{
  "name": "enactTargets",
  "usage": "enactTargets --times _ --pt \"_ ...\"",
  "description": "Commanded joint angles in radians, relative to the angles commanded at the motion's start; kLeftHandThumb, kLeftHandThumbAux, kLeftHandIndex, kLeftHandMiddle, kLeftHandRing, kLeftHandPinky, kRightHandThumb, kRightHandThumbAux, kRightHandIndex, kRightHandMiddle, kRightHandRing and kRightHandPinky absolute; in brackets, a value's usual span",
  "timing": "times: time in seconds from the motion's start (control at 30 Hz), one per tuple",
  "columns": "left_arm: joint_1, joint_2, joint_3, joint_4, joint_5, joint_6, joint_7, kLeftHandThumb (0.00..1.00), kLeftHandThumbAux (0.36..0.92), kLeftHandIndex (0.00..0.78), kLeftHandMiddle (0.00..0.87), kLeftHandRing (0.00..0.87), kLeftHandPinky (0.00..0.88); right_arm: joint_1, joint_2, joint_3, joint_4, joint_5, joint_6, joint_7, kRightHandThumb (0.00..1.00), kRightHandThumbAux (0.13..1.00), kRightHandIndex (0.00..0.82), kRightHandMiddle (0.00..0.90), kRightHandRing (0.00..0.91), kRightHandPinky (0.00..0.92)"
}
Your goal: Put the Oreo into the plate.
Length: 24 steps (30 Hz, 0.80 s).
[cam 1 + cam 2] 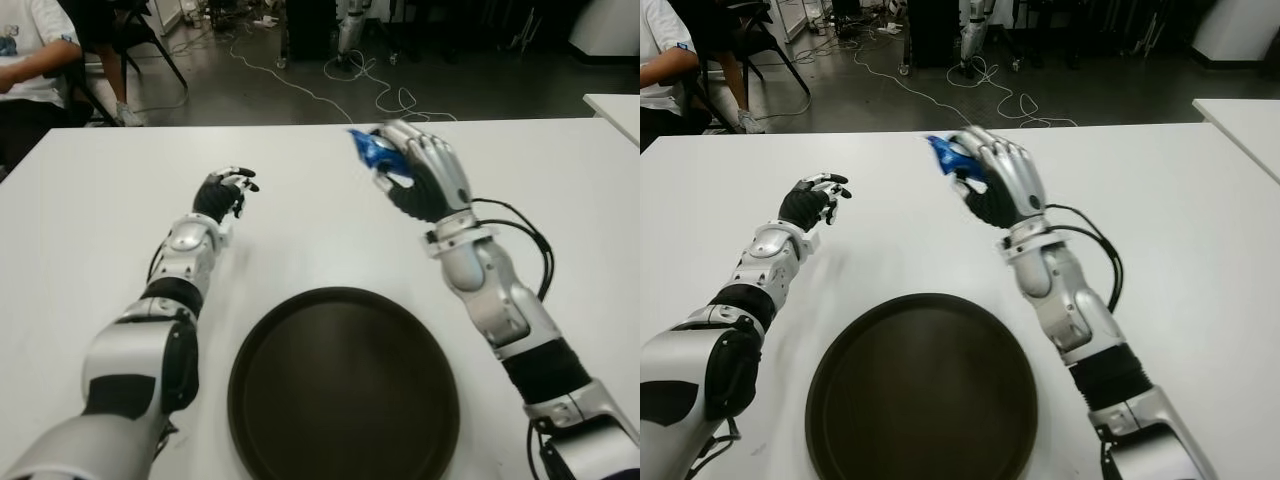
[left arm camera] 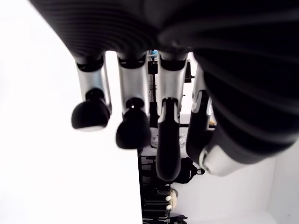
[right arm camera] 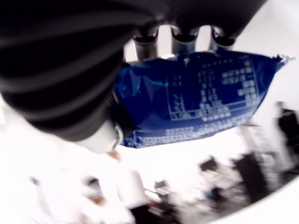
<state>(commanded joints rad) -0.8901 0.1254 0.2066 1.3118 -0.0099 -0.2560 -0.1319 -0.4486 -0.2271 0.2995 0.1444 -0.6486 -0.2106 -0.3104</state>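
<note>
Blue foil marks the Oreo pack (image 3: 196,100), a small crinkled pouch with white print on one face, which we find clamped in the curled fingers (image 1: 432,158) of our right hand (image 1: 415,175), raised clear of the white table (image 1: 90,220) beyond the far rim of the dark round plate (image 1: 343,385). We judge it is held aloft so that it can be carried back over the rim and released inside; our left hand (image 1: 222,192) shows left of the plate with fingers loosely curled and holding nothing, apparently kept out of the way
</note>
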Motion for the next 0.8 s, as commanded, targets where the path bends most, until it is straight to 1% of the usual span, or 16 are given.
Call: enactTargets --times 0.1,0.17,0.37,0.47,0.6,0.7,0.8 --pt "-0.001 -0.001 0.002 0.000 -0.002 0.002 0.003 0.855 0.661 0.413 0.551 0.791 0.819 0.021 0.020 0.018 -0.004 -0.005 -0.036 -0.018 0.681 0.734 0.432 0.748 0.766 0.763" --pt "-0.001 -0.002 0.002 0.000 -0.002 0.003 0.003 0.855 0.661 0.413 0.550 0.790 0.819 0.026 0.026 0.021 -0.004 -0.008 -0.047 -0.022 0.681 0.734 0.432 0.750 0.768 0.765" --pt "-0.002 -0.003 0.006 0.001 -0.006 0.006 0.004 0.856 0.661 0.413 0.551 0.789 0.818 0.051 0.036 0.035 0.005 0.003 -0.130 -0.028 0.681 0.735 0.432 0.754 0.772 0.767" --pt "-0.001 -0.002 0.003 0.001 -0.001 0.003 0.002 0.856 0.660 0.414 0.553 0.779 0.809 0.061 0.039 0.043 0.010 -0.002 -0.158 -0.027 0.681 0.735 0.433 0.756 0.774 0.765" --pt "-0.001 -0.002 0.000 0.000 0.000 0.000 -0.003 0.856 0.661 0.414 0.554 0.781 0.812 0.078 0.035 0.057 -0.002 -0.001 -0.185 -0.003 0.682 0.736 0.433 0.759 0.777 0.769" --pt "0.001 -0.003 0.000 0.000 0.000 -0.006 -0.002 0.856 0.661 0.414 0.555 0.784 0.817 0.101 0.021 0.076 -0.054 0.008 -0.182 0.074 0.682 0.736 0.432 0.760 0.779 0.771" --pt "0.001 -0.003 0.002 0.000 -0.002 -0.006 -0.003 0.856 0.661 0.413 0.553 0.787 0.819 0.132 -0.010 0.091 -0.129 0.015 -0.153 0.184 0.681 0.736 0.432 0.760 0.779 0.772"
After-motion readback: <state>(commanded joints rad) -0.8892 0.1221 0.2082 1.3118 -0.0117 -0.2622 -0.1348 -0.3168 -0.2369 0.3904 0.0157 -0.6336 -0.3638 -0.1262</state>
